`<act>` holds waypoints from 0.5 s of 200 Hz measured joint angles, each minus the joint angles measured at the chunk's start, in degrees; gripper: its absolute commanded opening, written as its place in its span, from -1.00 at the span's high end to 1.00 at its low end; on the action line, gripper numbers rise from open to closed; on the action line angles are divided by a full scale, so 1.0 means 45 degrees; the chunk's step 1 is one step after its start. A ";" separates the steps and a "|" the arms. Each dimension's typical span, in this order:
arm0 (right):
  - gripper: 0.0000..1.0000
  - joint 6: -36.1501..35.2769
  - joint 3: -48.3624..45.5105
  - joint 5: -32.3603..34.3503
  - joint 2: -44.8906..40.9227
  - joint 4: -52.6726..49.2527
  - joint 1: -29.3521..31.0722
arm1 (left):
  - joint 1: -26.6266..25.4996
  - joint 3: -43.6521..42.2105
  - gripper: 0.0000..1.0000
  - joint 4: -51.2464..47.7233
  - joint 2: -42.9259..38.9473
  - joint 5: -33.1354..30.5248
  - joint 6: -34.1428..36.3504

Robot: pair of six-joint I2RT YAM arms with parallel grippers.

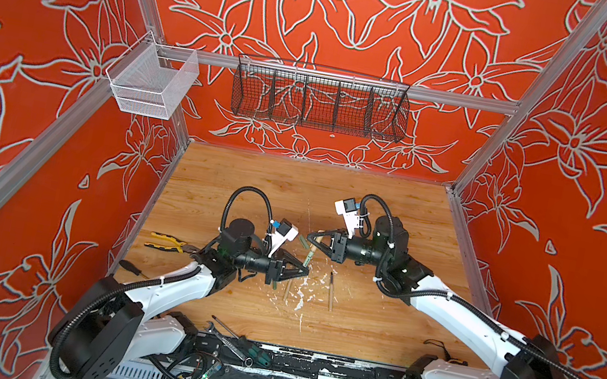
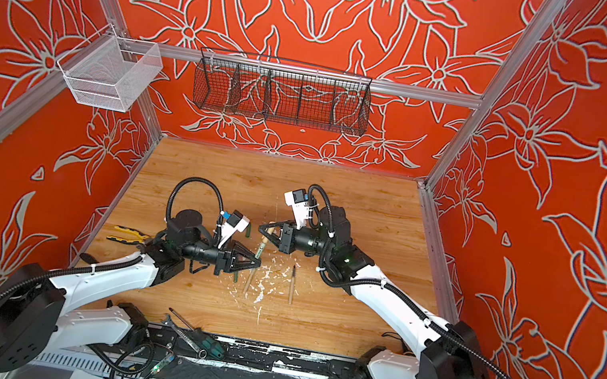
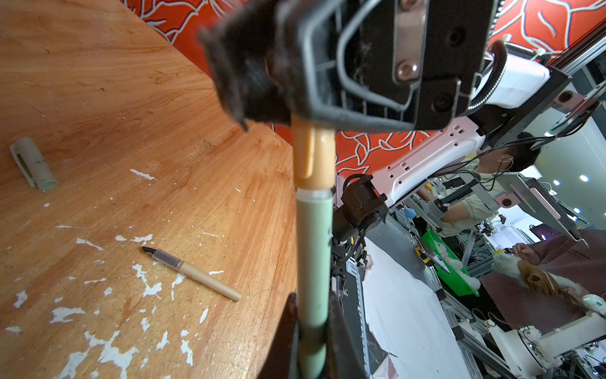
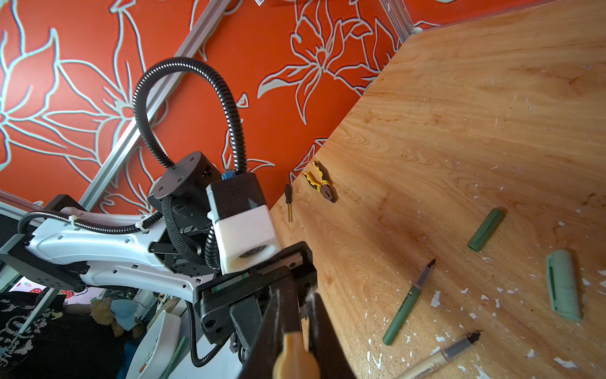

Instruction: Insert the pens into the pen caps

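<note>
Both clenched: left tool on pale-green stick pen, right tool on stubby beige cap; keep axes aligned, press straight home.

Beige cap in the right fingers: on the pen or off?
On: the beige cap covers the tip of the green pen, barrel meeting its rim. Fully seated: cannot tell.

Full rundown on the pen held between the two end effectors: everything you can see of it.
Pale green stick pen with a matte, plastic-looking barrel that carries faint dark marks. One end sits inside a beige cap with a clip, and a pale ring shows at the joint. The left end effector is shut on the barrel and the right end effector is shut on the cap. The pen's tip is hidden.
</note>
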 measured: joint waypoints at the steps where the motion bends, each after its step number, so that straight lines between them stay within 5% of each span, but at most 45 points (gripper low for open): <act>1: 1.00 0.0000 0.0000 0.0005 0.0000 0.0000 0.0000 | 0.0000 0.0000 1.00 0.0000 0.0000 0.0000 0.0005; 100: 1.00 -0.0170 -0.0024 0.0894 0.0000 0.0053 0.0389 | 0.0180 0.0000 1.00 0.0238 0.0233 0.0073 -0.0097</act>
